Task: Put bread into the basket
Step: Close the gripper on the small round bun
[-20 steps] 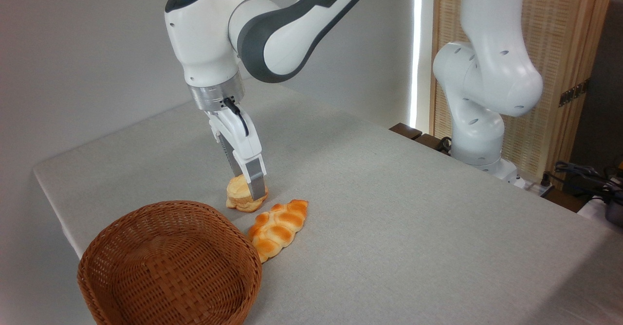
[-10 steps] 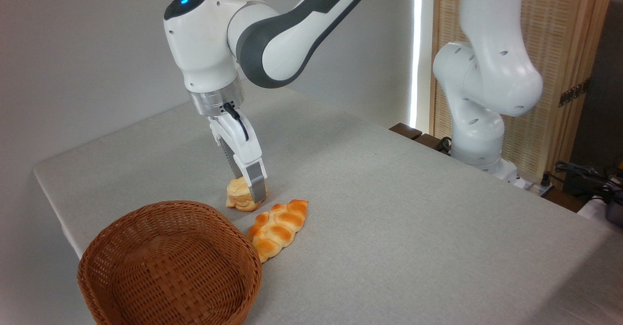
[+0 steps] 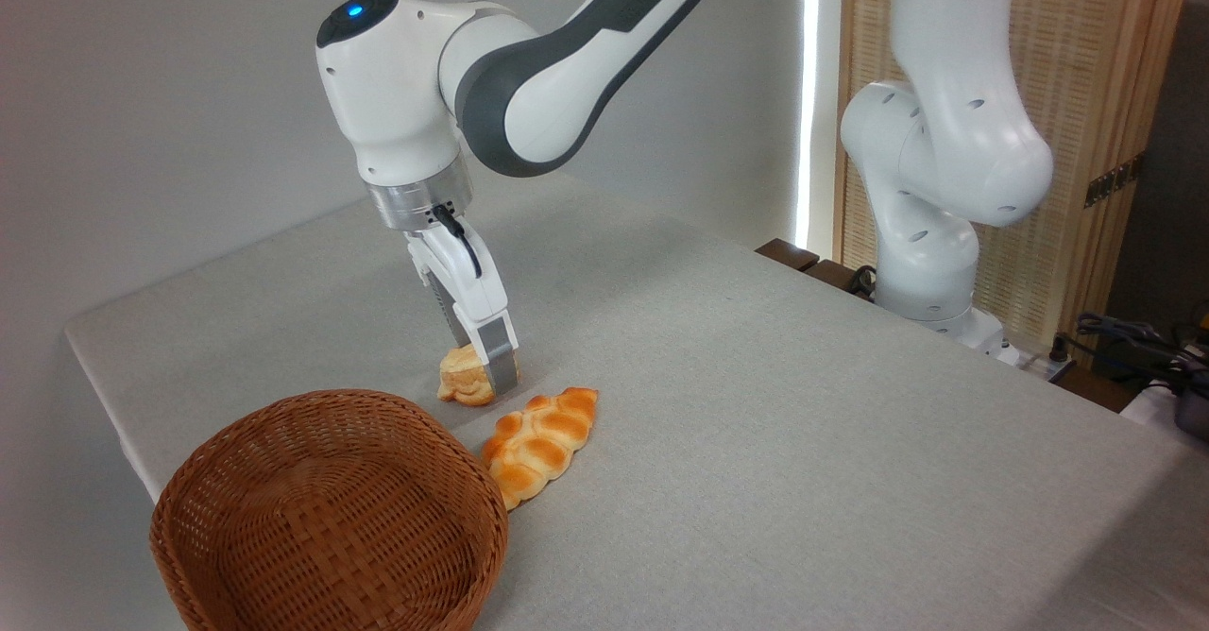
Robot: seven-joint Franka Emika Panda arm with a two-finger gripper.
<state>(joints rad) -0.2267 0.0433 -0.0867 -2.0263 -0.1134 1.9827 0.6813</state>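
The bread (image 3: 464,378), a small pale-golden bun, is between the fingers of my gripper (image 3: 486,368), which is still open around it. The bun sits on the table surface, tilted, with its near side hidden by the grey fingertip (image 3: 502,367). The basket (image 3: 331,508), a round brown wicker bowl, stands at the front left of the table, below and left of the gripper, with nothing inside it.
A longer braided orange-brown loaf (image 3: 538,442) lies on the grey table (image 3: 756,423) between the bun and the basket's right rim. The arm's white base (image 3: 930,234) stands at the back right. The table's left edge runs close behind the basket.
The gripper has stayed open around the bun and moved down slightly. The bun still rests on the table, as it did a second ago.
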